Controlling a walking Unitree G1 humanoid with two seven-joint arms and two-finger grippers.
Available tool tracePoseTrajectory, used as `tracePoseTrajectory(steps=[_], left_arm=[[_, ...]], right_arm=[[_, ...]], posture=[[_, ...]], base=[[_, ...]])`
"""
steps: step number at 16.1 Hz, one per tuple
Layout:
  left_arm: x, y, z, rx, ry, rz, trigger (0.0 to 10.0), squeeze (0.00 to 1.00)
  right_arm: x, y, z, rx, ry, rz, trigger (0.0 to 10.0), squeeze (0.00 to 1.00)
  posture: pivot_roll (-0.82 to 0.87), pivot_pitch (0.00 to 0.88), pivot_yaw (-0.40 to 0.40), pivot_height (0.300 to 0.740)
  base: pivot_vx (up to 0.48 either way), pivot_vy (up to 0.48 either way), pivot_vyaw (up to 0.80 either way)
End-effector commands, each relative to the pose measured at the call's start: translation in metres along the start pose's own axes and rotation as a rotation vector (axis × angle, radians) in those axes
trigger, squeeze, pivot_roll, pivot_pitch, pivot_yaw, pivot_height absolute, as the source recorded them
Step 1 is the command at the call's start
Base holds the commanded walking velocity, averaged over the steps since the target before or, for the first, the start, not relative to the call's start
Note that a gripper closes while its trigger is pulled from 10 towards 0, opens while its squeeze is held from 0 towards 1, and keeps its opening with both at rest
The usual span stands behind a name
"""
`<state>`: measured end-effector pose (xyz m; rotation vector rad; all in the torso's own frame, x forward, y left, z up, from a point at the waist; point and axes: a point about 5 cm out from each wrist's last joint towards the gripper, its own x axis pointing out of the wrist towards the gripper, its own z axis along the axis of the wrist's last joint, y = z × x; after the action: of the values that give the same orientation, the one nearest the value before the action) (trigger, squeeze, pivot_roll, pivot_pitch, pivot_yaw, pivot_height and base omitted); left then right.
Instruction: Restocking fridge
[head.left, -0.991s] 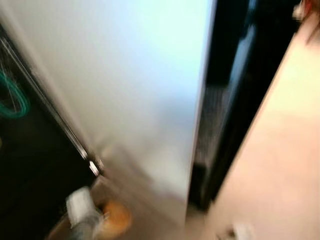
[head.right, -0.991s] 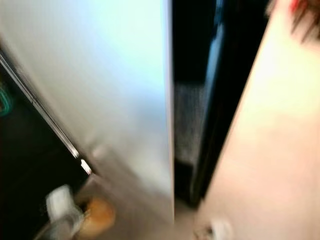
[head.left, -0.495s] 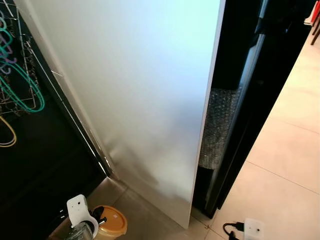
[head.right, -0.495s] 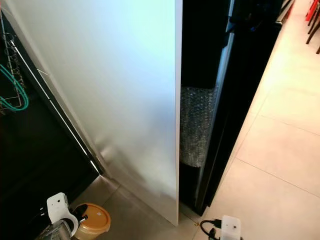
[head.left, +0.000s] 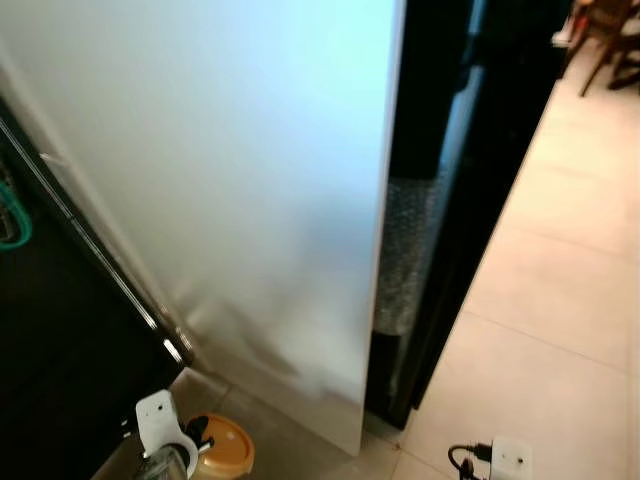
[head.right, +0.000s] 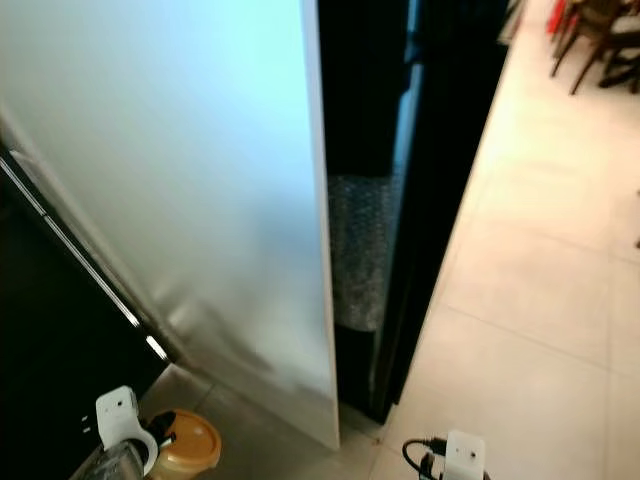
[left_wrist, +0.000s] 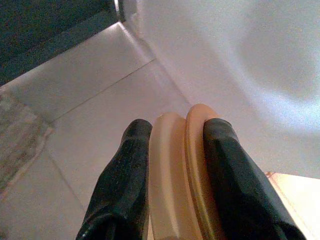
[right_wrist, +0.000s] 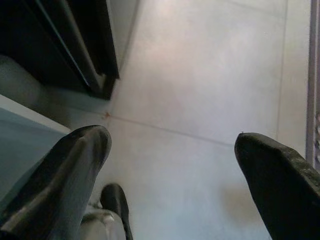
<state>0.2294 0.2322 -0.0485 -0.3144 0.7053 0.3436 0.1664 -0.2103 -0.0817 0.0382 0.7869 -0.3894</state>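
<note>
Left gripper (left_wrist: 172, 165) low, clamping orange-lidded container (left_wrist: 180, 175); right gripper (right_wrist: 172, 160) spread

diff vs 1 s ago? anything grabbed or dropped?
The head camera swung and both grippers moved a little, so the whole view shifted. Nothing grabbed or dropped: the left gripper stays shut on the tan lidded container, the right gripper stays open above floor tiles, and the fridge door is still open.
</note>
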Motion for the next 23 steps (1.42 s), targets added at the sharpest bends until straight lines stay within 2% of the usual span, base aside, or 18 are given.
tracePoseTrajectory(steps=[1,2,3,4,5,7,10,11,13,14,15,16,18,19,20,22,23], left_arm=[[-0.002,0.007,-0.002,0.007,0.000,0.021,10.0,0.00],[-0.002,0.008,-0.003,0.008,0.001,0.021,10.0,0.00],[-0.002,0.008,-0.003,0.013,0.002,0.019,10.0,0.00],[-0.002,0.007,-0.004,0.018,0.005,0.017,10.0,0.00],[-0.002,0.007,-0.004,0.019,0.005,0.016,10.0,0.00],[-0.002,0.006,-0.006,0.028,0.009,0.012,10.0,0.00],[-0.002,0.005,-0.006,0.029,0.008,0.010,10.0,0.00],[-0.002,0.005,-0.006,0.028,0.006,0.011,10.0,0.00],[-0.003,0.007,-0.007,0.026,0.009,0.014,10.0,0.00],[-0.003,0.008,-0.008,0.027,0.013,0.018,10.0,0.00],[-0.003,0.010,-0.009,0.028,0.016,0.021,10.0,0.00],[-0.003,0.010,-0.010,0.029,0.017,0.022,10.0,0.00],[-0.004,0.010,-0.010,0.032,0.018,0.023,10.0,0.00],[-0.004,0.010,-0.010,0.034,0.019,0.024,10.0,0.00],[-0.004,0.011,-0.011,0.041,0.022,0.024,10.0,0.00],[-0.005,0.013,-0.013,0.050,0.029,0.026,10.0,0.00],[-0.005,0.013,-0.013,0.051,0.031,0.027,10.0,0.00]], right_arm=[[-0.001,0.003,0.000,0.007,-0.026,0.012,10.0,0.00],[-0.002,0.003,0.001,0.006,-0.042,0.015,10.0,0.00],[0.013,0.003,0.058,-0.026,-0.205,0.014,10.0,0.00],[0.022,0.009,0.139,-0.007,-0.385,-0.016,10.0,0.00],[0.022,0.009,0.148,0.004,-0.405,-0.020,10.0,0.00],[0.018,0.013,0.179,0.015,-0.524,-0.033,10.0,0.00],[0.011,0.020,0.202,0.022,-0.636,0.028,10.0,0.00],[0.010,0.021,0.208,0.016,-0.658,0.026,10.0,0.00],[0.010,0.020,0.202,0.020,-0.649,0.000,10.0,0.00],[0.013,0.025,0.191,-0.002,-0.591,0.049,10.0,0.00],[0.019,0.039,0.166,-0.062,-0.429,0.174,10.0,0.00],[0.021,0.045,0.151,-0.126,-0.343,0.224,10.0,0.00],[0.019,0.052,0.131,-0.158,-0.315,0.282,10.0,0.00],[0.018,0.051,0.130,-0.148,-0.329,0.257,10.0,0.00],[0.017,0.049,0.138,-0.139,-0.378,0.238,10.0,0.00],[0.013,0.055,0.164,-0.134,-0.493,0.283,10.0,0.00],[0.012,0.056,0.169,-0.139,-0.509,0.296,10.0,0.00]], posture=[[0.00,0.000,0.082,0.740],[0.00,0.000,0.081,0.740],[0.00,0.000,0.084,0.740],[-0.01,0.000,0.085,0.740],[-0.01,0.000,0.085,0.740],[-0.01,0.000,0.086,0.740],[-0.01,0.000,0.082,0.740],[-0.01,0.000,0.078,0.740],[-0.01,0.000,0.075,0.740],[-0.01,0.000,0.075,0.740],[-0.01,0.000,0.076,0.740],[-0.01,0.000,0.072,0.740],[0.00,0.000,0.069,0.740],[0.00,0.000,0.069,0.740],[0.00,0.000,0.071,0.740],[0.00,0.000,0.071,0.740],[0.00,0.000,0.070,0.740]], base=[[0.000,0.000,0.00],[0.000,0.000,0.00],[0.000,0.000,0.00],[0.000,0.000,0.00],[0.000,0.000,0.00],[0.000,0.000,0.00],[0.000,0.000,0.00],[0.000,0.000,0.00],[0.000,0.000,0.00],[0.000,0.000,0.00],[0.000,0.000,0.00],[0.000,0.000,0.00],[0.000,0.000,0.00],[0.000,0.000,0.00],[0.000,0.000,0.00],[0.000,0.000,0.00],[0.000,0.000,0.00]])
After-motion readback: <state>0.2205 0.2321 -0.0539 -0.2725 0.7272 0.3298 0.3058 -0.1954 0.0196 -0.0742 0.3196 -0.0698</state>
